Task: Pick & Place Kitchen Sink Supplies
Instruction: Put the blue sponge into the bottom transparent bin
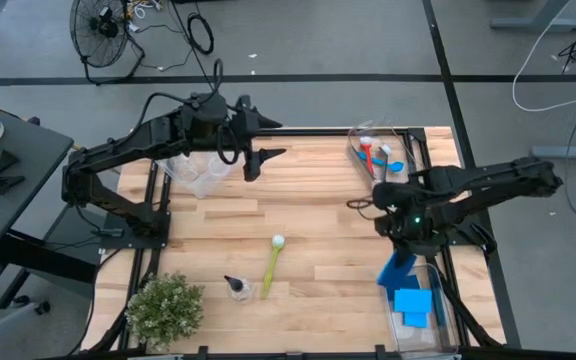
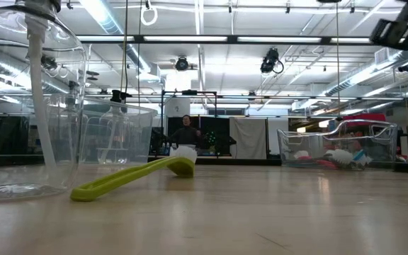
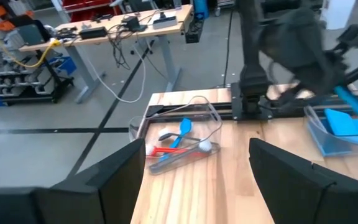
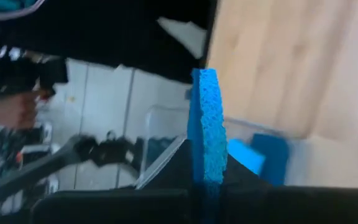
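clear bottle [image 2: 27, 99] — cut off, person [image 2: 185, 132] — tiny

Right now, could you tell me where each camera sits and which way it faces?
High: overhead, looking straight down on the table and both arms.
Low: at tabletop height, looking level past the yellow-green brush; no gripper shows.
Left wrist: past the open left gripper toward the brush bin and the right arm.
Right wrist: along the shut right gripper holding a blue sponge.
Shared: high and left wrist both show the brush bin.
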`<state>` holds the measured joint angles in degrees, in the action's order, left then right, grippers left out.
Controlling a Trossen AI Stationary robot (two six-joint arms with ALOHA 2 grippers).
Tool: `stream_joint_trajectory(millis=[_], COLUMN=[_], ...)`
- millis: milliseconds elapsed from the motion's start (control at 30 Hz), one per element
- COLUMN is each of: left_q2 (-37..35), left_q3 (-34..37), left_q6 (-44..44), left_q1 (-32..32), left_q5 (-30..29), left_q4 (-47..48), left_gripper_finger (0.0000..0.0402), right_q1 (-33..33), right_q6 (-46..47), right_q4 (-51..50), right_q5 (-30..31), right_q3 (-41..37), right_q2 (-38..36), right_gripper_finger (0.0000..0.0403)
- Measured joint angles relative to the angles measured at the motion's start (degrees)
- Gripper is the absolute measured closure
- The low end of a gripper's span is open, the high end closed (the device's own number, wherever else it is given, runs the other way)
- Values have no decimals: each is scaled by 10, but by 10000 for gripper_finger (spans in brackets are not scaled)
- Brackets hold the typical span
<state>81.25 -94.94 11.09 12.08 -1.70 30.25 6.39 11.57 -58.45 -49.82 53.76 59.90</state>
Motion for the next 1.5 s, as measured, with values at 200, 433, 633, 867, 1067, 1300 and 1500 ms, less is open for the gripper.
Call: stream_joint_trajectory(millis=[200,433,633,867,1067,1300,1500], left_q2=[0,0,0,0,0,0,0], left_q3=[0,0,0,0,0,0,0], left_q6=[0,0,0,-1,-1,-1,0], left_q1=[0,0,0,0,0,0,-1], left_q5=[-11,-11,-11,-11,-11,-11,-10], left_q4=[0,0,0,0,0,0,0], left_gripper_finger=[115,115,115,115,115,115,115], right_q1=[68,137,199,273,305,328,351], right_q6=[16,44,136,167,167,197,201], right_q4=[-9,-29,43,112,114,131,133], right_q5=[-3,19,21,13,30,73,97], right_q3=[0,0,0,0,0,0,0], right_q2=[0,0,12,61,108,152,179], right_gripper_finger=[393,392,392,392,392,386,354])
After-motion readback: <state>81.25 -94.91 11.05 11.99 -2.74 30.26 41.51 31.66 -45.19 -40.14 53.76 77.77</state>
